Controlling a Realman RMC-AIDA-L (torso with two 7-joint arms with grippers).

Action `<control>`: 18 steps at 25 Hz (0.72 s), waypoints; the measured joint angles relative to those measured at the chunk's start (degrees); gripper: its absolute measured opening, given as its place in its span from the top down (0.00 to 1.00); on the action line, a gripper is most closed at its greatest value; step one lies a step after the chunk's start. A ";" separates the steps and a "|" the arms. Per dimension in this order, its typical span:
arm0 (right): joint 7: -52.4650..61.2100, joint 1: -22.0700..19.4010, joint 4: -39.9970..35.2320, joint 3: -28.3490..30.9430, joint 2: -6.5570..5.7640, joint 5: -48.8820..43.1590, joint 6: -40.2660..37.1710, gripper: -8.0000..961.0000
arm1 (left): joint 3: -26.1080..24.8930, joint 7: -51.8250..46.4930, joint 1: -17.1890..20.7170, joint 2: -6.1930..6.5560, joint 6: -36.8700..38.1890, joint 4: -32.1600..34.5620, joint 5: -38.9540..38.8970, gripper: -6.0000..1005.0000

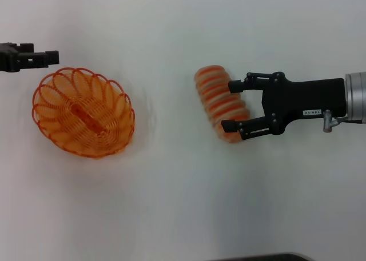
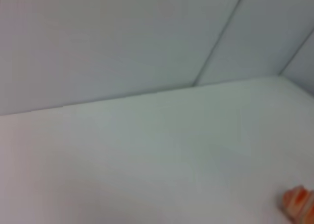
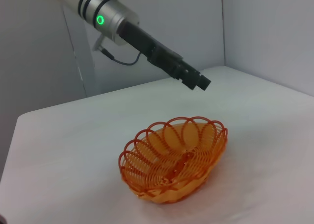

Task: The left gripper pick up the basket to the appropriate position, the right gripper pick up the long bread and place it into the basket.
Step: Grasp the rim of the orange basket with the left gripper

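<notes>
On the white desk [image 1: 171, 215] there are two pincers, one basket and one loaf. The all-black left pincer [image 1: 51, 57] sits at the far left of the head view, just beyond the basket's rim and clear of it; its fingers are apart. Just beside and in front of that pincer rests the single shallow oval basket of translucent orange wire loops with a scalloped rim [image 1: 83, 112], upright on the desk, nothing inside it. Well apart from the basket, further right, lies the one elongated pale tan toy loaf with orange-red crosswise stripes [image 1: 220, 101], flat on the desk. The black right pincer with a silver-white wrist and small white label [image 1: 230, 105] reaches in from the right, its fingers spread apart with both tips above the loaf's right edge, not clamping it.
</notes>
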 joint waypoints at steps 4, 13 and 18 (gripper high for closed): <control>0.29 0.00 -0.14 -0.10 -0.02 0.00 -0.03 0.03 | 3.77 0.14 -1.47 0.12 -1.13 1.60 3.78 0.15; 0.30 0.09 -0.22 -0.09 -0.10 0.00 -0.03 0.03 | 11.02 -0.22 -4.89 -0.88 -2.06 4.19 12.02 0.15; 0.29 0.09 -0.25 -0.14 -0.10 0.00 -0.02 0.03 | 12.05 -1.33 -6.50 -1.73 -3.16 5.43 16.02 0.15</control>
